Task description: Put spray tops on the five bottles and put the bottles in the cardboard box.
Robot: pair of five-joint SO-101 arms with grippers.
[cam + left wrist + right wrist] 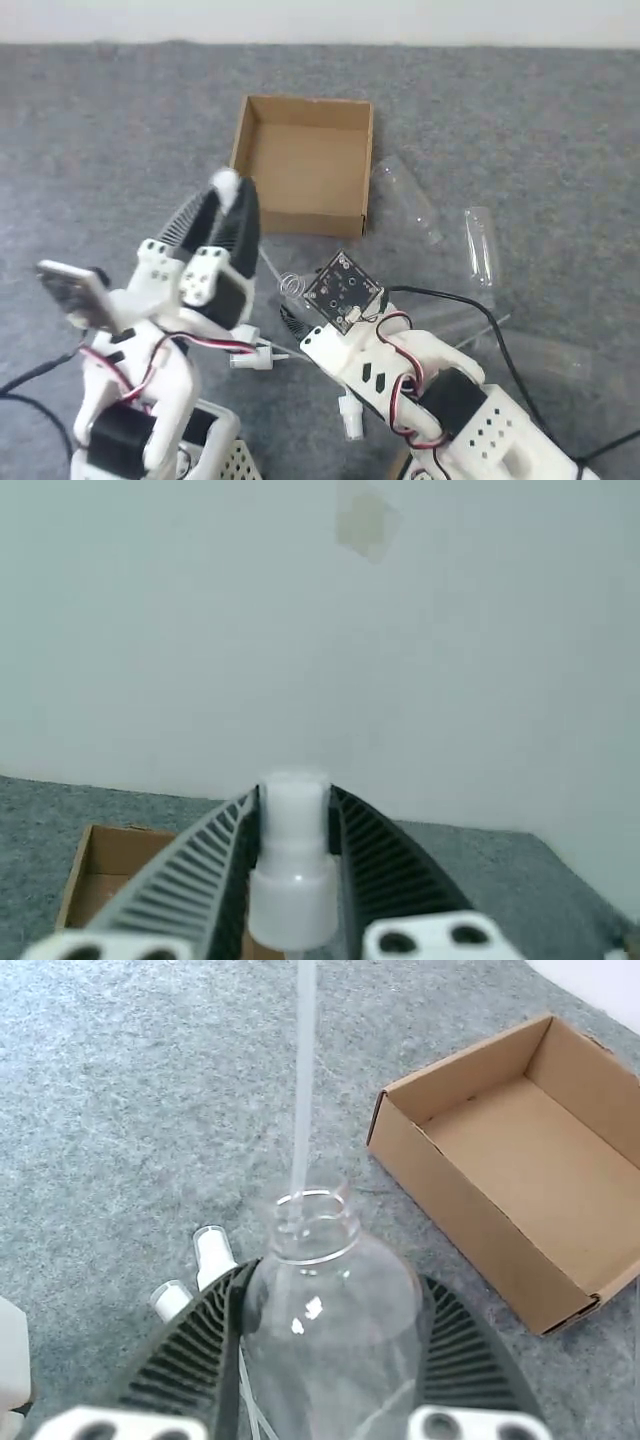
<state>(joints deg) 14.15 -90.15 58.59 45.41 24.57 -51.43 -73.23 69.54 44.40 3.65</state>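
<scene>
The left gripper [293,802] clamps the small, rigid spray top [293,880] by its collar. Its thin tube [303,1080] hangs to the mouth of the clear bottle [330,1360], which the right gripper [332,1282] holds round the body. The bottle is likely light, slick, dentable plastic, so squeeze gently.

White spray top [293,870], clear bottle [325,1310], brown cardboard box [305,160], grey speckled table [100,130].

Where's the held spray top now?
High view: the spray top is in the left gripper, by the cardboard box's near-left corner, its tube meeting the right gripper's bottle.
</scene>
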